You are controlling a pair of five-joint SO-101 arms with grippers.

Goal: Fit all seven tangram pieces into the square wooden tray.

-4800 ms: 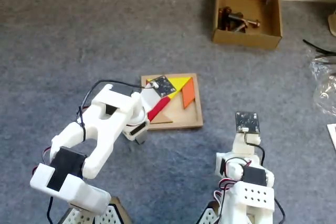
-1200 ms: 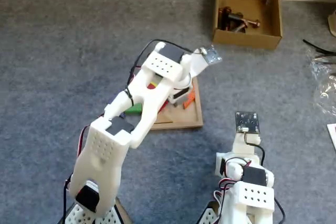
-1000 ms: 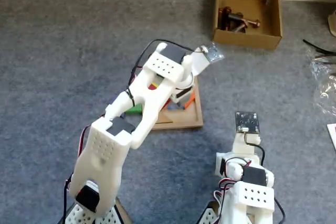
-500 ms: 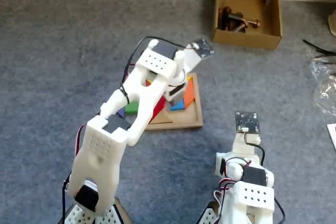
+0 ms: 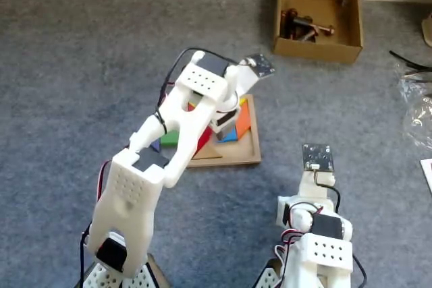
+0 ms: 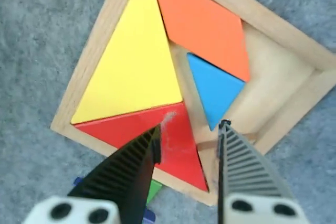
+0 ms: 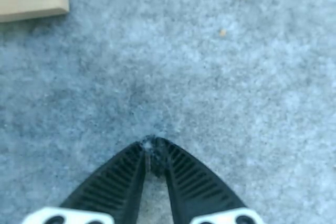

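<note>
Left tool hangs wide over red triangle, bare tray floor seemingly beside blue triangle; right tool closed.

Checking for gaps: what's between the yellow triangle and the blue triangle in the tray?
Only a narrow strip of bare tray floor; the left wrist view shows the yellow triangle and blue triangle apart.
</note>
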